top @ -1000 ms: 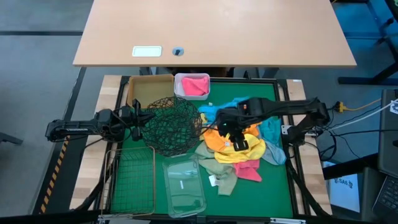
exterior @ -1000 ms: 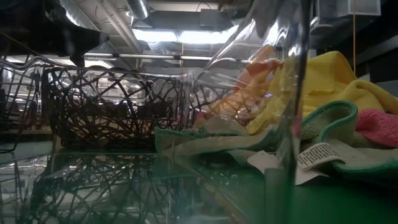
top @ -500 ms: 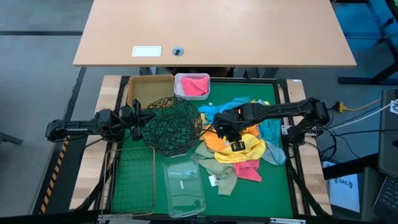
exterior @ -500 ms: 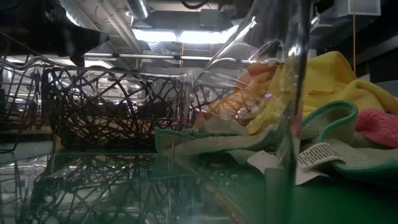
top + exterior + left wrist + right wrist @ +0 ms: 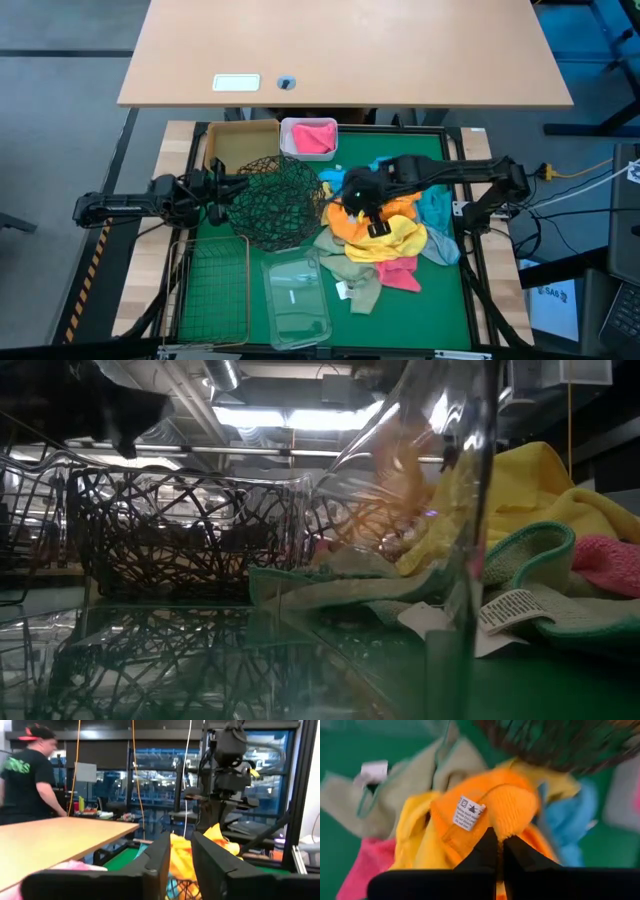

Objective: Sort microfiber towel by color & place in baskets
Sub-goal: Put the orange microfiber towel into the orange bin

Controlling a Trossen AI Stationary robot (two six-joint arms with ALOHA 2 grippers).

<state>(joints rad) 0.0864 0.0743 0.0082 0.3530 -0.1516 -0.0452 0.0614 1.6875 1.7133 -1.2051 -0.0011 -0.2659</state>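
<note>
Orange towel: the orange towel [image 5: 352, 222] lay on top of the towel pile [image 5: 385, 245], just beside the black mesh bowl [image 5: 276, 200]; a fold of it was pinched.
Right gripper: the right gripper [image 5: 498, 851] was clamped on the orange towel's fold, next to its white label [image 5: 467, 813].
Left gripper: the left gripper [image 5: 180, 851] hovered at the bowl's opposite rim, fingers slightly parted and holding nothing.
Other towels: yellow, pink, olive and blue cloths sat in the pile beside the bowl; a pink towel [image 5: 313, 137] lay in the white tub [image 5: 308, 125] behind the bowl.
Other baskets: the tan box [image 5: 240, 140], the wire basket [image 5: 212, 290] and the clear tub [image 5: 295, 300] stood around the bowl.
</note>
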